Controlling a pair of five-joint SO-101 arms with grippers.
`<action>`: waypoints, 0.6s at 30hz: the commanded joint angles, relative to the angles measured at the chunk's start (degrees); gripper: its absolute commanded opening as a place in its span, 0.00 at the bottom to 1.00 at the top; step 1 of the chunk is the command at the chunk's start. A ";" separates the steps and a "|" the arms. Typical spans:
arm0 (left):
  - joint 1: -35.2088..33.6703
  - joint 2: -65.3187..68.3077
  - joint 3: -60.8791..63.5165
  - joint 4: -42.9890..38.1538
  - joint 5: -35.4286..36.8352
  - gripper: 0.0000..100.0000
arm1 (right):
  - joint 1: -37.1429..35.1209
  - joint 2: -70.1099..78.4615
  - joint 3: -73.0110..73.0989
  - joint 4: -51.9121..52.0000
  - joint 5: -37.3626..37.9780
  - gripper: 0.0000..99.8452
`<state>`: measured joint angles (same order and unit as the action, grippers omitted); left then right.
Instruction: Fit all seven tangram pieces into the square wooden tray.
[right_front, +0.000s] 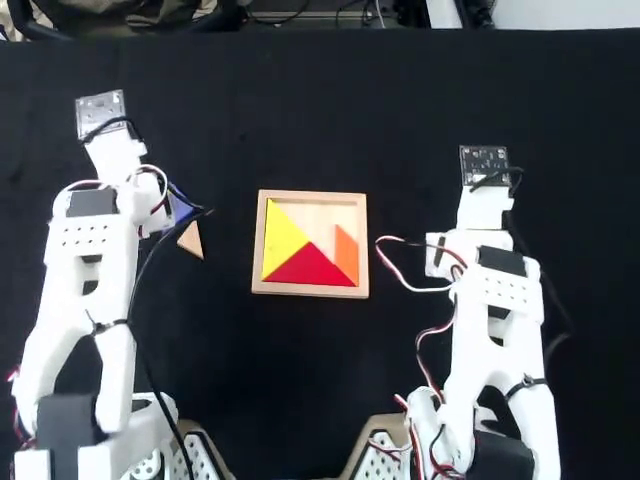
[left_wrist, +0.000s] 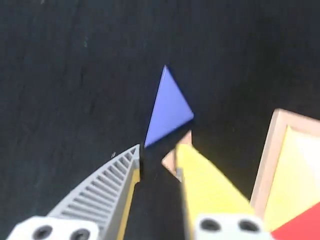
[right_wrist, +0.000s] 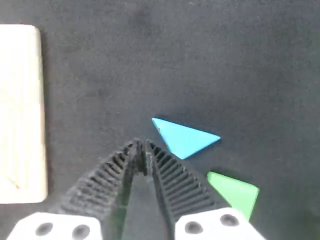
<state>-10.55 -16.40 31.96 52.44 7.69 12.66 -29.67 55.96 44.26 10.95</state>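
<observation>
The square wooden tray (right_front: 312, 203) lies mid-table and holds a yellow triangle (right_front: 282, 238), a red triangle (right_front: 312, 268) and an orange piece (right_front: 346, 252). My left gripper (left_wrist: 159, 150) is open just left of the tray. A dark blue triangle (left_wrist: 169, 107) lies right ahead of its tips, one corner by the grey finger (left_wrist: 117, 182). A tan triangle (left_wrist: 171, 159) peeks out behind the yellow finger (left_wrist: 210, 192). My right gripper (right_wrist: 142, 146) is shut with nothing in it. A light blue triangle (right_wrist: 186, 138) lies beside its tips, and a green piece (right_wrist: 235, 192) nearer the wrist.
The table is covered in black cloth (right_front: 320, 110). The left arm (right_front: 90, 260) stands left of the tray, the right arm (right_front: 495, 290) to its right. The tray's side wall (right_wrist: 20, 115) shows in the right wrist view. Cables hang from both arms.
</observation>
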 joint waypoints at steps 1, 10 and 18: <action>-0.31 6.42 -4.88 -0.70 0.97 0.16 | -2.81 -1.63 0.48 -3.25 0.62 0.02; 0.31 28.13 -24.92 4.40 4.40 0.17 | -3.43 -1.63 3.38 -8.09 0.62 0.02; 1.54 32.97 -28.70 4.40 7.47 0.22 | -3.52 -1.63 3.38 -8.26 0.62 0.02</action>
<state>-10.02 17.01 7.08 56.57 13.41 10.20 -29.67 59.47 37.32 11.03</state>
